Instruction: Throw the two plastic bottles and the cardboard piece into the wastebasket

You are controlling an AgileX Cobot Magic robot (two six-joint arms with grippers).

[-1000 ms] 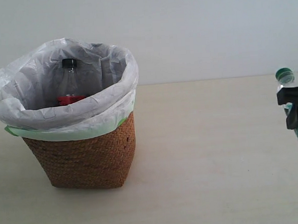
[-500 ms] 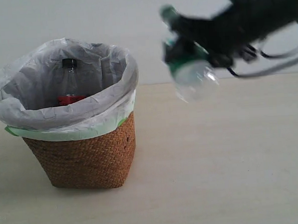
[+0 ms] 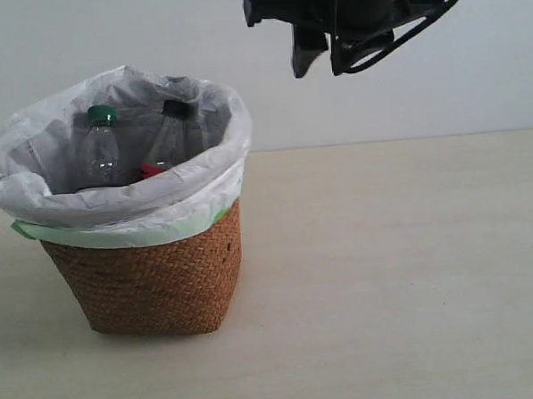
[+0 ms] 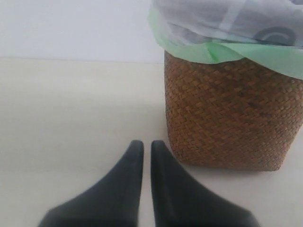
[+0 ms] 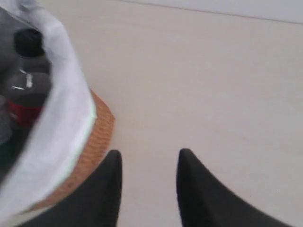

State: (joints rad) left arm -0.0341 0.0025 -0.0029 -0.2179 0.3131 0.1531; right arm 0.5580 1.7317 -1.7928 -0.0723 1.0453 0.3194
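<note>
The wastebasket (image 3: 145,277) stands on the left of the table. Both plastic bottles stand inside it: the green-capped one (image 3: 101,147) to the left and the black-capped one (image 3: 167,133) with its red label beside it. My right gripper (image 3: 320,70) hangs open and empty high above the table, just right of the basket's rim. In its wrist view the open right gripper (image 5: 149,153) is over bare table beside the basket (image 5: 61,99), with the black-capped bottle (image 5: 27,61) visible inside. My left gripper (image 4: 147,142) is shut and empty, low beside the basket (image 4: 227,118). The cardboard piece is out of view.
A pale beige table (image 3: 395,273) stretches right of and in front of the basket, with a plain white wall (image 3: 106,29) behind it. The left arm does not show in the exterior view.
My right arm swung from the right edge to above the basket with the green-capped bottle, opened and let it go. That bottle now stands in the basket, and the black-capped bottle has shifted right.
</note>
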